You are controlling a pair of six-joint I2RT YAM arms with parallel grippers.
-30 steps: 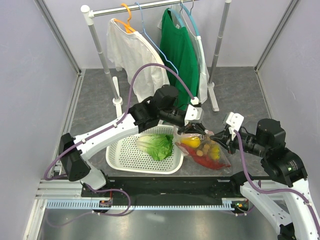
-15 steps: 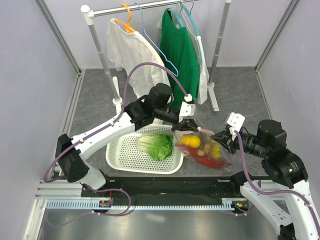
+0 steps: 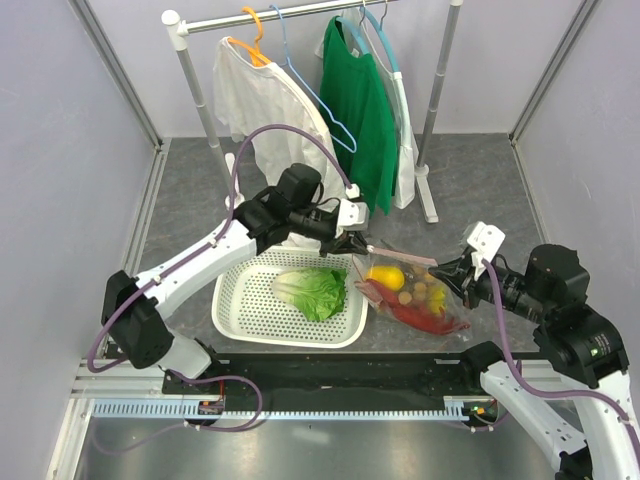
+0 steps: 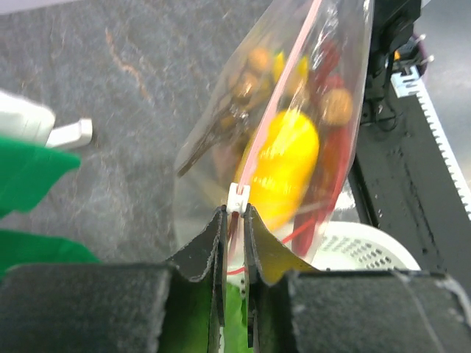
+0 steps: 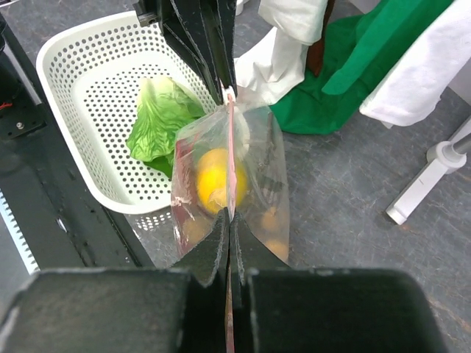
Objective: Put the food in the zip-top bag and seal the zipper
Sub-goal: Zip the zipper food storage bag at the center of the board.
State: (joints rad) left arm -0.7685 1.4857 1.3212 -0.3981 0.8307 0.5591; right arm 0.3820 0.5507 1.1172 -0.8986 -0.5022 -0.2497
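While the left pincer [image 4: 234,218] is clamping one end of the zipper [image 3: 400,256], the right pincer [image 5: 228,220] is clenching the other. The zip-top bag [image 3: 425,305] is stretching between them, lettuce [image 3: 312,292] lying near the left one.

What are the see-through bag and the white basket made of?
The bag looks like thin, glossy clear plastic film: the toy food shows through and it crinkles. The basket looks like stiff, matte white plastic, moulded with rows of small holes.
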